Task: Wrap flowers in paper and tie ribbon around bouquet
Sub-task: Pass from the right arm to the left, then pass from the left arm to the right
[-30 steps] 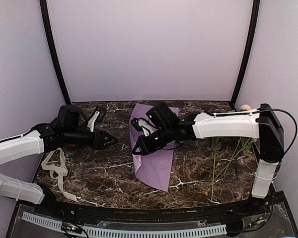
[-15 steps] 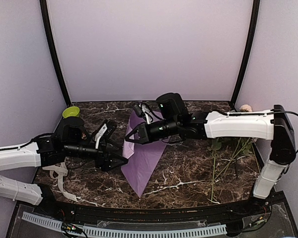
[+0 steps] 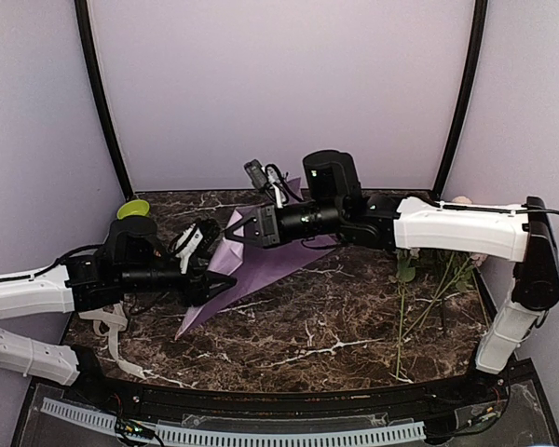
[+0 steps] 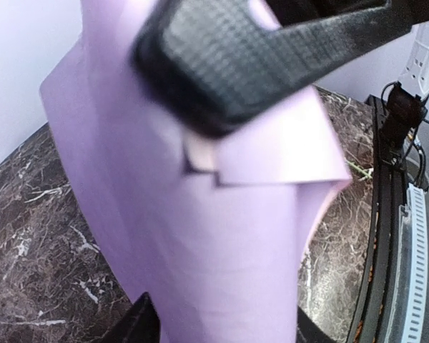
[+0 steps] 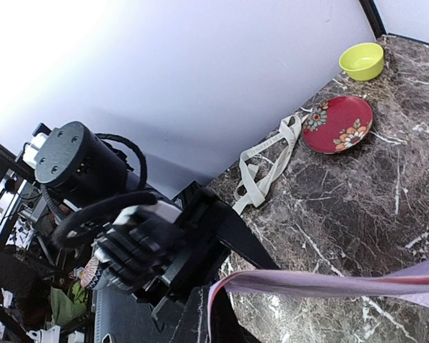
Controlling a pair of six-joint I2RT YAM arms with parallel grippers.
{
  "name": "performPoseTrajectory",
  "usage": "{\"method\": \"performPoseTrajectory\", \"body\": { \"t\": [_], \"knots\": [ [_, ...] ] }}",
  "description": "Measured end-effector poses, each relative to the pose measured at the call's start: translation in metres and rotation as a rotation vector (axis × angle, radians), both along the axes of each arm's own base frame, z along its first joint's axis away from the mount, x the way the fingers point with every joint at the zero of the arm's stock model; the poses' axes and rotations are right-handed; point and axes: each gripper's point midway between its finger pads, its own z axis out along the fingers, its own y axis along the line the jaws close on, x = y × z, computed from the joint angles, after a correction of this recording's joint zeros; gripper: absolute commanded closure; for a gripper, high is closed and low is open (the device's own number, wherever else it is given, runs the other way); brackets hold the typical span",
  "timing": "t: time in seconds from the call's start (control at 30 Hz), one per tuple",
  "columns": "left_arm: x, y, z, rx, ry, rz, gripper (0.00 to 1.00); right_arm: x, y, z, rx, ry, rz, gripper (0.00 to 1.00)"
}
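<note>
Above the table (image 3: 354, 321) we were spreading the paper (image 3: 265, 265): right gripper (image 3: 235, 235) pinched it, left gripper (image 3: 220, 289) straddled it, grip unclear; next, flatten.

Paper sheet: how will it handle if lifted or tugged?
Likely floppy: the paper drapes from the right gripper onto the table and curls over itself. Probably very light; its edge looks thin in the right wrist view. It may crease or tear if tugged hard; one corner is already folded.

Lilac paper (image 4: 222, 250) hangs inside the parted claw (image 4: 168, 207).
</note>
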Motion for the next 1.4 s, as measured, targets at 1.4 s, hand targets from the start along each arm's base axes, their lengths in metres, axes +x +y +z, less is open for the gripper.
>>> {"method": "performPoseTrajectory", "body": {
  "t": [1.4],
  "knots": [
    [0.0, -0.01, -0.013, 0.088, -0.021, -0.043, 1.0, 0.015, -0.093, -0.049, -0.157, -0.159, -0.099, 0.76]
  ]
}}
